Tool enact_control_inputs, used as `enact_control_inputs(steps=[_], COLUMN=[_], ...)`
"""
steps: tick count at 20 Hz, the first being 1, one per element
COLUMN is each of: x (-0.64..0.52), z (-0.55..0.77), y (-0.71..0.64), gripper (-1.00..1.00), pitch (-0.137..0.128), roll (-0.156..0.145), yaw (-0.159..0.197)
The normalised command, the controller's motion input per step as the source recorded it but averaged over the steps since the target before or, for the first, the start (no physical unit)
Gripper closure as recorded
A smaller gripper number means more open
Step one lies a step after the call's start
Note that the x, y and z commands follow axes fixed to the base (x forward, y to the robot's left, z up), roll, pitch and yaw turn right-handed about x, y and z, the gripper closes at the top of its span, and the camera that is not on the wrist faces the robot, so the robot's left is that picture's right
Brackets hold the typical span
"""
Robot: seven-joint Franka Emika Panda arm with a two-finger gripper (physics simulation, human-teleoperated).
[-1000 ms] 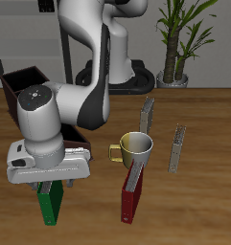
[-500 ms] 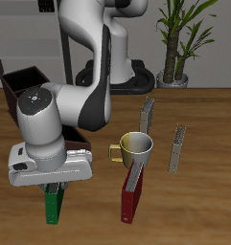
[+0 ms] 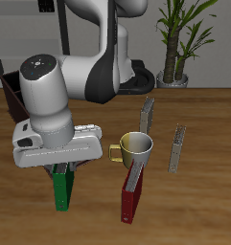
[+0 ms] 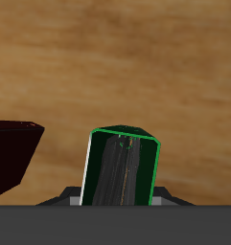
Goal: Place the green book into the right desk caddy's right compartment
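The green book point(image 3: 62, 188) hangs upright above the table near its front edge, clamped at its upper end by my gripper point(image 3: 62, 171), which is shut on it. In the wrist view the green book point(image 4: 122, 168) stands close before the camera, pale page edges along one side. The right desk caddy point(image 3: 11, 90) is a dark-brown box farther back, mostly hidden behind the arm. Part of the dark red book shows in the wrist view, beside the green book.
A dark red book point(image 3: 131, 196) stands near the front edge, beside the green one. A yellow-and-white mug point(image 3: 136, 146) sits just behind it. Two slim grey books point(image 3: 149, 113) point(image 3: 178, 148) stand farther off. A potted plant point(image 3: 177, 43) is at the back.
The gripper has risen and shifted a little toward the mug, lifting the green book off the table with it. The other objects have not moved.
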Motion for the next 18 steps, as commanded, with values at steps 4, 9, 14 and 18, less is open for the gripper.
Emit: enact_control_inputs(steps=[4, 9, 14, 18], x=[-0.34, -0.43, -0.44, -0.27], z=[0.69, 0.53, 0.47, 0.27], y=[0.48, 0.51, 0.34, 0.21], gripper=[1.00, 1.00, 1.00, 1.00], pitch=[-0.094, -0.068, -0.086, -0.030], roll=[0.051, 0.049, 0.046, 0.023], yaw=[0.018, 0.034, 0.061, 0.042])
